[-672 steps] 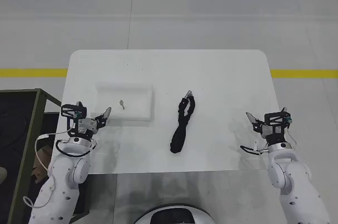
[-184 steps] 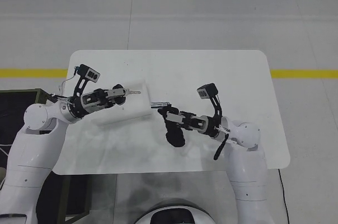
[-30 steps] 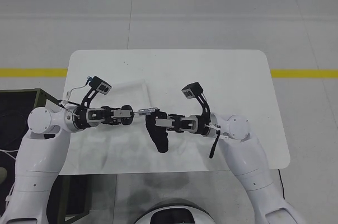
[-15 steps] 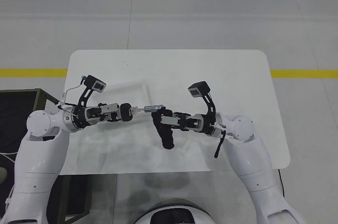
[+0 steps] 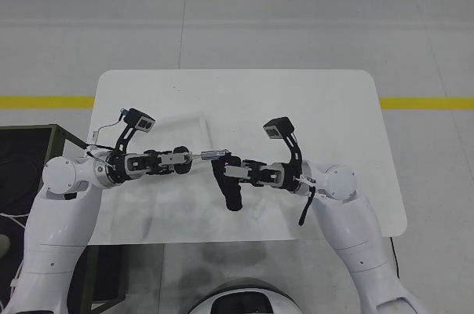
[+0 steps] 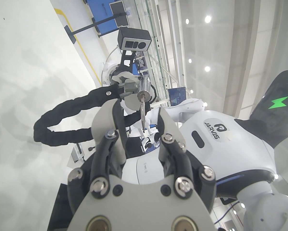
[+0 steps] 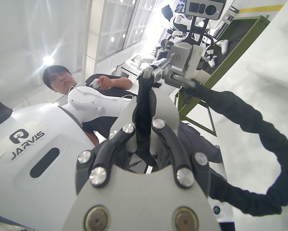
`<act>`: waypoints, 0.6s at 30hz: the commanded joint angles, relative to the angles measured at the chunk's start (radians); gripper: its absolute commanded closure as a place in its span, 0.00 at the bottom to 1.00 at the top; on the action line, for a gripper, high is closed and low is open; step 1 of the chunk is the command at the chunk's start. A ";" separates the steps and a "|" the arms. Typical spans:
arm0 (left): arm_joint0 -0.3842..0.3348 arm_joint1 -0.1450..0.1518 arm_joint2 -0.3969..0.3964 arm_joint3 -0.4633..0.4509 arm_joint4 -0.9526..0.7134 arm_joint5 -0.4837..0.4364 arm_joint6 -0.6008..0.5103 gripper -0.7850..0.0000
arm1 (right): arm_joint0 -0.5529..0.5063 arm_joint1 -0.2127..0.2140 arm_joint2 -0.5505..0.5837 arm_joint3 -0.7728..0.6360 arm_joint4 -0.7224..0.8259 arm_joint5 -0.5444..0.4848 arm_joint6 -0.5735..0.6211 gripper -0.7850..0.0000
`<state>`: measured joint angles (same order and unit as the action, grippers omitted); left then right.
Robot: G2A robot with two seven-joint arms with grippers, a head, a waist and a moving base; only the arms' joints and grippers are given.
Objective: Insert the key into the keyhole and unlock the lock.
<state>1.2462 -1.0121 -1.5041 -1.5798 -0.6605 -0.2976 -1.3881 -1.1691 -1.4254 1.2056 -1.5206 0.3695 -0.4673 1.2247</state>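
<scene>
While right end effector (image 7: 147, 106) clamps the lock (image 7: 240, 116) | left end effector (image 6: 136, 108) apart around key (image 6: 143, 116) | left wrist: key in keyhole (image 6: 142, 95)

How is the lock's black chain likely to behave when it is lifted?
Probably floppy: the chain curls in a loose loop beyond the right gripper. It looks cloth-wrapped, so it would likely grip well rather than slip.

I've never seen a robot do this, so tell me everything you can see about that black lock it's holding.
The lock is a bendy loop in a black fabric-looking sleeve, its ends meeting at a shiny metal cylinder. It looks held up over the white table, loop sagging downward. The right gripper is shut on the sleeve near the cylinder, and a key sits in the round keyhole.
</scene>
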 commanded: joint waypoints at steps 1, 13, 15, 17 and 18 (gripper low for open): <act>0.000 0.000 0.000 0.000 0.000 0.000 0.000 1.00 | 0.000 0.000 0.000 0.000 0.000 0.000 0.000 1.00; 0.057 0.002 -0.033 -0.097 0.128 -0.109 0.081 1.00 | -0.071 0.009 0.028 -0.090 -0.029 0.026 -0.056 1.00; 0.084 0.002 -0.051 -0.138 0.221 -0.195 0.147 1.00 | -0.075 0.012 0.031 -0.102 -0.029 0.033 -0.061 1.00; 0.105 0.000 -0.062 -0.167 0.305 -0.272 0.207 1.00 | -0.075 0.014 0.030 -0.103 -0.029 0.038 -0.064 1.00; 0.114 -0.002 -0.066 -0.179 0.344 -0.313 0.244 1.00 | -0.074 0.015 0.027 -0.101 -0.031 0.040 -0.067 1.00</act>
<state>1.3506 -1.0123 -1.5656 -1.7463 -0.3732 -0.5580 -1.1890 -1.2441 -1.4112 1.2354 -1.6235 0.3399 -0.4292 1.1596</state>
